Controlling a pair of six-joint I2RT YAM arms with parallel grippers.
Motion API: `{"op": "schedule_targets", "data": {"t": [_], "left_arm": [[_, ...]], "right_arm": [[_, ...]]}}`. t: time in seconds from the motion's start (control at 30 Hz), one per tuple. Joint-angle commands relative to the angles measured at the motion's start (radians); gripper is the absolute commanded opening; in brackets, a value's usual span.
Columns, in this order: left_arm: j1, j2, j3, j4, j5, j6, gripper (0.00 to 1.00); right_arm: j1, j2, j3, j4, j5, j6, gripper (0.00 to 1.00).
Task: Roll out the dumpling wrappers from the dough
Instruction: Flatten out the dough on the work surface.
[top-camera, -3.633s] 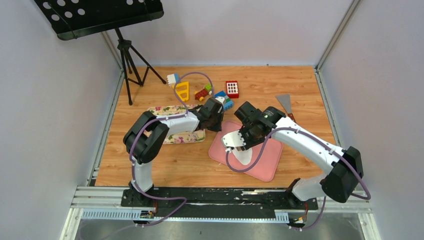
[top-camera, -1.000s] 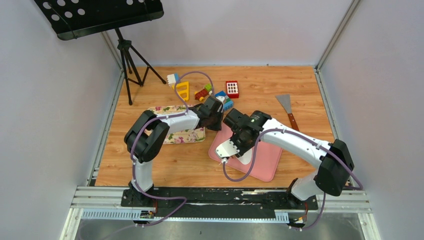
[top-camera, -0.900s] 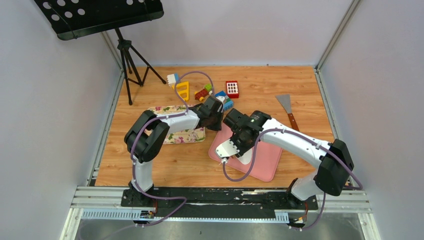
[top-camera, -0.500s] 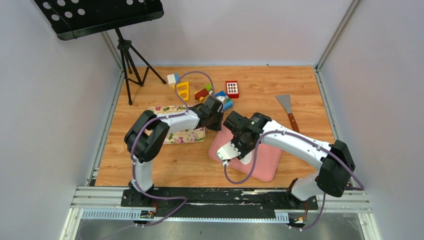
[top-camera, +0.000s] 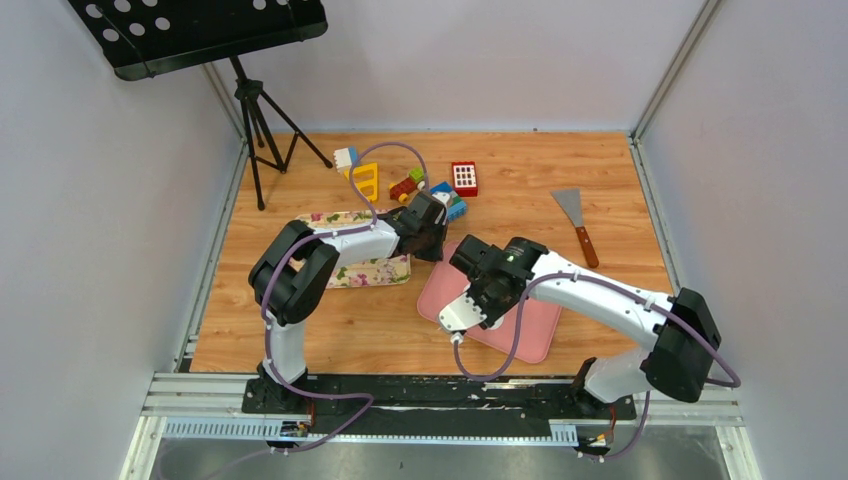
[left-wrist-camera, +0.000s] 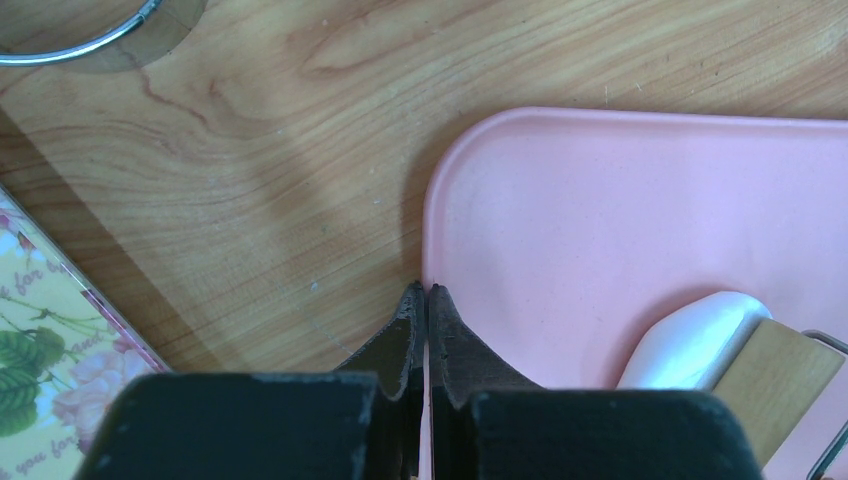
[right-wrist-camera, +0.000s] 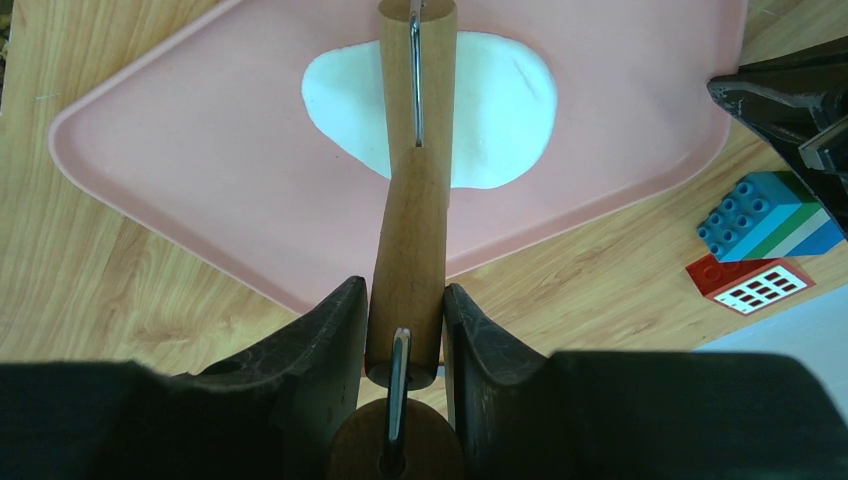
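Wooden rolling pin (right-wrist-camera: 410, 215) grasped in right gripper (right-wrist-camera: 405, 292), resting on flattened dough (right-wrist-camera: 500, 110) on pink mat (right-wrist-camera: 200, 170); left gripper (left-wrist-camera: 427, 295) clenched at mat's edge.

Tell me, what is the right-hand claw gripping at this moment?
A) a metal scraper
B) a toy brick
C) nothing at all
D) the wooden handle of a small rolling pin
D: in the right wrist view the right gripper is closed on the handle of the rolling pin, whose roller rests on the flattened white dough on the pink mat.
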Motion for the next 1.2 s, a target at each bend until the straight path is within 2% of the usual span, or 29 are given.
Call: {"op": "schedule_targets", "data": {"t": [0.0, 0.47, 0.8, 1.07, 1.17], "left_arm": [[-0.001, 0.053, 0.000, -0.031, -0.014, 0.008, 0.00], [0.006, 0.055, 0.001, -0.033, -0.015, 0.009, 0.00], [0.010, 0.056, 0.004, -0.035, -0.017, 0.010, 0.00], [0.011, 0.052, 0.003, -0.035, -0.018, 0.013, 0.00], [0.011, 0.052, 0.003, -0.033, -0.016, 0.013, 0.00]], "right_arm": [[0.007, -0.001, -0.043, -0.100, -0.043, 0.028, 0.00], [0.009, -0.052, -0.054, -0.152, -0.048, 0.057, 0.00], [0.007, -0.086, -0.066, -0.183, -0.118, 0.093, 0.00], [-0.041, -0.127, 0.073, -0.196, -0.131, 0.114, 0.00], [-0.073, -0.131, 0.132, -0.172, -0.093, 0.104, 0.00]]}}
